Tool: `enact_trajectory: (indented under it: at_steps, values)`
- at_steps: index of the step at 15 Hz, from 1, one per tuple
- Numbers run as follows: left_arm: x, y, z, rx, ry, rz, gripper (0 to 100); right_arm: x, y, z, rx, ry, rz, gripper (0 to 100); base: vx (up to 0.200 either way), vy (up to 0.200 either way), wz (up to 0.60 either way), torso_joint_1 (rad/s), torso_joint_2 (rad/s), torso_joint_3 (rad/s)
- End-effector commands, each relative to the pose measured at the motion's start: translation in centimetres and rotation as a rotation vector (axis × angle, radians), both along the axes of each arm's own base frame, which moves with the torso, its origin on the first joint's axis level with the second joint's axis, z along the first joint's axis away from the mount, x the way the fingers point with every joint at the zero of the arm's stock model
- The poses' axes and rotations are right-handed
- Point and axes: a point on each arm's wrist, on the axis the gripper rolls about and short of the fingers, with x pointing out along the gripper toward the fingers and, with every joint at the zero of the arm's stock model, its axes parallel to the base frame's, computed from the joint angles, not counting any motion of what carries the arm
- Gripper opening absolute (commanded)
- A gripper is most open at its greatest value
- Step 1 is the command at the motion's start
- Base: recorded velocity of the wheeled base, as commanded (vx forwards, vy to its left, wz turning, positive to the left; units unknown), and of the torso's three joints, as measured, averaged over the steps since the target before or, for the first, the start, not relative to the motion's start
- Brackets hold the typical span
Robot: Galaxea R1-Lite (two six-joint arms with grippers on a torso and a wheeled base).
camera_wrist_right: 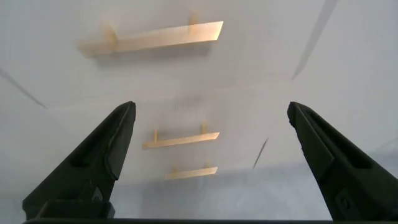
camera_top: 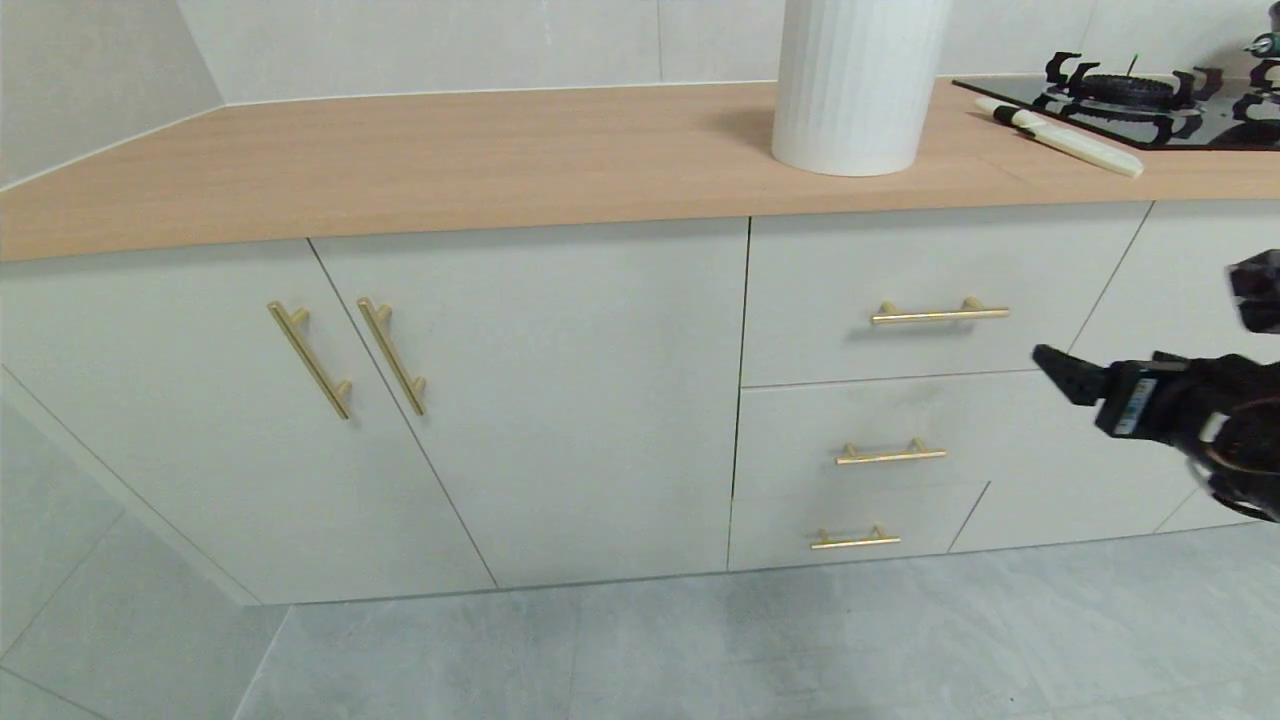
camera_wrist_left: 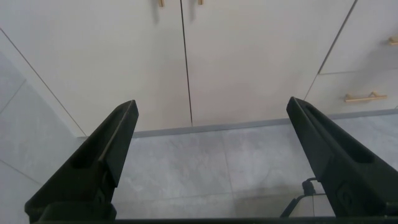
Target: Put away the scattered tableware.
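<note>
Right gripper [camera_wrist_right: 210, 107]: spread wide, grips nothing, faces a stack of three pale grey drawer fronts [camera_top: 800, 420] from close by without touching them. Sits low at the head view's right edge, below the bench top, about level with the seam between the top and middle drawers. Framed between its black fingers [camera_wrist_right: 99, 155] in the right wrist view: three slim brass bar handles [camera_wrist_right: 180, 140], one above the other.

Left gripper [camera_wrist_left: 211, 101]: likewise wide open and empty, hangs over the grey tiled floor [camera_wrist_left: 205, 168], pointed at the foot of two pale grey cabinet doors [camera_wrist_left: 249, 62] and the dark seam between them.

Long cream-white knife-like utensil with a black band near one end [camera_top: 1060, 138]: lies flat on the light wooden bench [camera_top: 450, 150], along the near left edge of the black glass gas hob [camera_top: 1150, 115]. Cannot tell whether the banded end rests on the glass or just beside it. Sits higher than the right gripper, up above the drawers.

Tall white ribbed cylinder [camera_top: 858, 85]: stands upright on the bench just left of the utensil, apart from it.

Two slanted brass bar handles [camera_top: 308, 360]: side by side on the cabinet doors, left of the drawers.
</note>
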Motion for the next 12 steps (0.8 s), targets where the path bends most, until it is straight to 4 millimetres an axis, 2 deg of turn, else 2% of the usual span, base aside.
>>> enact_trajectory:
  at_steps: [1, 3, 6, 8, 11, 12]
  values:
    - [0.0, 0.0, 0.0, 0.0, 0.002, 0.0, 100, -12.3, -2.6, 2.1, -0.056, -0.238, -0.012, 100, 0.0, 0.0, 0.0, 0.0, 0.0, 0.0]
    - [0.0, 0.0, 0.0, 0.0, 0.002, 0.0, 100, -17.9, -3.8, 0.4, -0.068, -0.239, -0.013, 100, 0.0, 0.0, 0.0, 0.0, 0.0, 0.0]
    - [0.0, 0.0, 0.0, 0.0, 0.002, 0.0, 100, -23.6, -4.8, -2.9, -0.097, -0.203, -0.115, 100, 0.0, 0.0, 0.0, 0.0, 0.0, 0.0]
    - [0.0, 0.0, 0.0, 0.0, 0.002, 0.0, 100, -25.8, -4.8, -4.3, -0.121, -0.225, -0.152, 100, 0.0, 0.0, 0.0, 0.0, 0.0, 0.0]
    - [0.0, 0.0, 0.0, 0.0, 0.002, 0.0, 100, -26.4, -4.7, -5.5, -0.142, -0.233, -0.204, 100, 0.0, 0.0, 0.0, 0.0, 0.0, 0.0]
    - [0.0, 0.0, 0.0, 0.0, 0.0, 0.0, 100, -26.3, -4.6, -7.2, -0.15, -0.213, -0.204, 100, 0.0, 0.0, 0.0, 0.0, 0.0, 0.0]
